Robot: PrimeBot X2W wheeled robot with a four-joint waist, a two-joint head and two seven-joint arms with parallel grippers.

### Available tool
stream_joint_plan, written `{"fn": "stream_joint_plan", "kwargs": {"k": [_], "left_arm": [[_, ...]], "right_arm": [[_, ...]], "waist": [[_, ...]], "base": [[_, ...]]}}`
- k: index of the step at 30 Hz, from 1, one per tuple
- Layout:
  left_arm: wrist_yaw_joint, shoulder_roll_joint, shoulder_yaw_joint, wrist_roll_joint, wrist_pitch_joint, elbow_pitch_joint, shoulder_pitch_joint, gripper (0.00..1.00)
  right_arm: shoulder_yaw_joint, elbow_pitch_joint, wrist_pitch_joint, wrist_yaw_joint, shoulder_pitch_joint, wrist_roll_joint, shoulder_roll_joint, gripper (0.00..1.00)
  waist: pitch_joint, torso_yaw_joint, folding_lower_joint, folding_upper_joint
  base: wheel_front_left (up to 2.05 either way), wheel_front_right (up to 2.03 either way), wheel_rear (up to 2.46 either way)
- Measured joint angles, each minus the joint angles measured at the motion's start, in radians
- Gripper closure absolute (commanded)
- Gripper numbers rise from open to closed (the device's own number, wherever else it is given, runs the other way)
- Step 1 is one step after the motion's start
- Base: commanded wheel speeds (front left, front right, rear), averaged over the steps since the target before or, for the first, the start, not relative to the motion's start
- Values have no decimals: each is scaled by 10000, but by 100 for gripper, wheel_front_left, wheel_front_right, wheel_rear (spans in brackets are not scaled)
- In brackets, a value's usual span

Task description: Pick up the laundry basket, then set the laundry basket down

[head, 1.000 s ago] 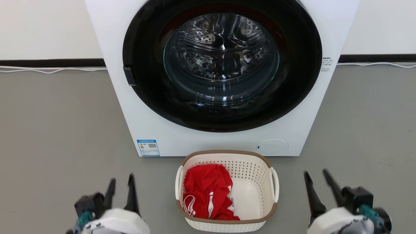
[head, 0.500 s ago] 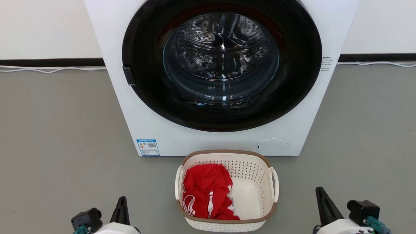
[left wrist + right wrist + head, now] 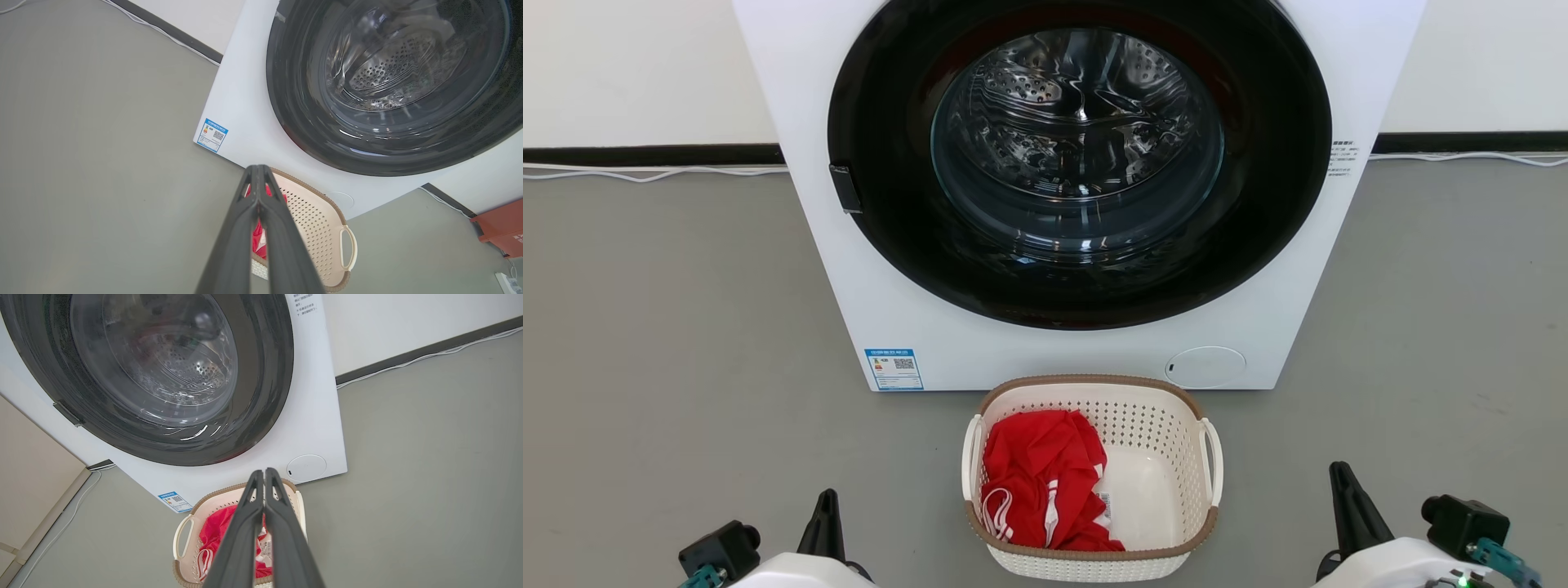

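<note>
Cream plastic laundry basket (image 3: 1152, 433) on floor (image 3: 686, 327) just before washing machine (image 3: 931, 327), untouched. Left gripper (image 3: 829, 498), right gripper (image 3: 1339, 475) farther out from machine, fingers clenched, empty. Pick-up not begun; next likely: unclench, reach basket's sides.

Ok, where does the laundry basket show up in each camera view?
Head view: basket at bottom centre, before the washer.
Left wrist view: basket lower centre-right, partly behind the left gripper.
Right wrist view: basket bottom centre-left, partly behind the right gripper.
Shared landmark: the washer's blue label.
</note>
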State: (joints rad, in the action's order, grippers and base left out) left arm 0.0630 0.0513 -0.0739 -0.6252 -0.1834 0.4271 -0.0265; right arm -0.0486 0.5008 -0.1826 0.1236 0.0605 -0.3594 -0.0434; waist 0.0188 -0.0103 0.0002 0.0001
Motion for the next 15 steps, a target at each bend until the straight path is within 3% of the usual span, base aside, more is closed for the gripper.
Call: {"fn": "stream_joint_plan", "kwargs": {"k": [15], "left_arm": [[-290,-27,240,-1526,516,-222,-12,100]], "right_arm": [[-132,-357,497,0,4,-1983,2,100]], "waist": [[-35,17,0,0]], "base": [[0,0,0]]}}
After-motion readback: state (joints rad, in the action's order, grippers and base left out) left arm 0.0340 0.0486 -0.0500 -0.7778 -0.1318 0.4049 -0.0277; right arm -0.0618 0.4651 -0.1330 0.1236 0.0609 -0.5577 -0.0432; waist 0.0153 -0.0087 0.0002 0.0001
